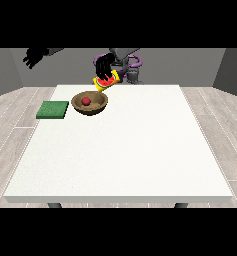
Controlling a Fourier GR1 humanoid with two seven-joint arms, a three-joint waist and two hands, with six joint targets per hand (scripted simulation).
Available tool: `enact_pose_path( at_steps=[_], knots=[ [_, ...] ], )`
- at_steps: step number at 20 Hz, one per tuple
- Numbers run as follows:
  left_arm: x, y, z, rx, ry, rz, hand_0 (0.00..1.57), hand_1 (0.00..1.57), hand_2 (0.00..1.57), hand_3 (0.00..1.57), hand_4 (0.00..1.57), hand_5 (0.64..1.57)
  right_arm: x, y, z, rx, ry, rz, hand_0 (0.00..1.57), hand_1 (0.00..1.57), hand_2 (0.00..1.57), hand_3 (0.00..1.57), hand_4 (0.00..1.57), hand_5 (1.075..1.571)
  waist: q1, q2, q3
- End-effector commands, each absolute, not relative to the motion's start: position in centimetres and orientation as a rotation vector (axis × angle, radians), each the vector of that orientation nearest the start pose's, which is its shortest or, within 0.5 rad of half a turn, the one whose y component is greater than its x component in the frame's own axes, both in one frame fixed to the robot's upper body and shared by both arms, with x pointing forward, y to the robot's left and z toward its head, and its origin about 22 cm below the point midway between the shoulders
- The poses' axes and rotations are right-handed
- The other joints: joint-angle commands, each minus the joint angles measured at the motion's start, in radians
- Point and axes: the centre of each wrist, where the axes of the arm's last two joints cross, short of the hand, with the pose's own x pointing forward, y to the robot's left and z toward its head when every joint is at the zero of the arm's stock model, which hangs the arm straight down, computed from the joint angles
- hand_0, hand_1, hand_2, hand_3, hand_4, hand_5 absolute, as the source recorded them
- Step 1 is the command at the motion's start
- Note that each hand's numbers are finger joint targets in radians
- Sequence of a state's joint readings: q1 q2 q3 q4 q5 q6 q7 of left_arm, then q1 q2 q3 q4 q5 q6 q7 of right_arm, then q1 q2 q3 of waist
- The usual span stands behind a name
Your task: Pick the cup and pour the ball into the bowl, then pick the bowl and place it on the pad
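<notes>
A black robot hand (104, 66) at the middle of the view, nearer its right than the other, has its fingers curled round a yellow cup (106, 82) with a red pattern on its outside, holding it tipped with the mouth turned down and toward the 7 o'clock side, just above the far rim of a brown bowl (90, 103). The cup hangs at the bowl's 1 o'clock, its lip close over the rim; whether the two touch cannot be told. A small red ball (85, 101) lies inside the bowl, a little toward its 9 o'clock side from the middle. The bowl stands upright on the large white worktop (125, 150), in the far part of it, around 11 o'clock from the worktop's centre. A flat green pad (53, 110) lies at the bowl's 9 o'clock, near the worktop's edge at the view's left, apart from the bowl with a strip of bare white between them. The second robot hand (34, 57), at the view's left, is raised in the air beyond the worktop's far corner at about 10 o'clock, well apart from the cup, bowl and pad, holding nothing; how its fingers lie cannot be told. Behind the cup, at 12 o'clock, the robot's grey body (126, 59) rises past the far edge of the worktop.
</notes>
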State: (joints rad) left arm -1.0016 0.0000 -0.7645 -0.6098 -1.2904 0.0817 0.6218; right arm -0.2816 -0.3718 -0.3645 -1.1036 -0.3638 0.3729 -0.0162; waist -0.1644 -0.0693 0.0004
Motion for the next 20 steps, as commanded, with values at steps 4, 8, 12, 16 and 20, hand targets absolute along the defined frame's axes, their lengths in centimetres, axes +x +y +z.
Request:
enact_pose_path(
  at_steps=[4,8,12,16,20],
  knots=[
    [37.7,2.2,5.9,1.511,-1.303,-1.514,0.0,0.0,1.15,1.49,1.04,1.567,27.5,-39.4,0.1,0.085,-1.526,-0.129,0.0,0.0,0.0,0.17,0.71,1.55,0.035,-0.033,-0.0006],
    [38.9,7.2,7.2,1.2,-1.49,-1.147,1.04,1.04,1.57,1.44,1.27,1.567,27.1,-41.5,1.0,0.005,-1.497,-0.199,0.0,0.0,0.0,0.14,0.73,1.546,0.142,-0.068,-0.0053],
    [40.3,11.7,10.5,0.95,-1.613,-0.735,0.64,0.64,0.94,0.67,1.28,1.545,26.9,-40.8,0.3,-0.02,-1.507,-0.233,0.0,0.0,0.0,0.13,0.78,1.559,0.213,-0.059,-0.0124],
    [41.1,14.8,14.9,0.623,-1.712,-0.378,0.0,0.0,0.0,0.0,1.15,1.568,26.7,-40.9,-0.2,-0.048,-1.487,-0.248,0.0,0.0,0.0,0.0,0.78,1.556,0.263,-0.022,-0.0155],
    [41.1,19.2,16.4,0.286,-1.748,-0.207,0.0,0.0,0.0,0.0,1.06,1.57,25.6,-40.2,-2.2,-0.06,-1.453,-0.298,0.0,0.0,0.0,0.0,0.78,1.558,0.309,0.004,-0.0088]
  ],
)
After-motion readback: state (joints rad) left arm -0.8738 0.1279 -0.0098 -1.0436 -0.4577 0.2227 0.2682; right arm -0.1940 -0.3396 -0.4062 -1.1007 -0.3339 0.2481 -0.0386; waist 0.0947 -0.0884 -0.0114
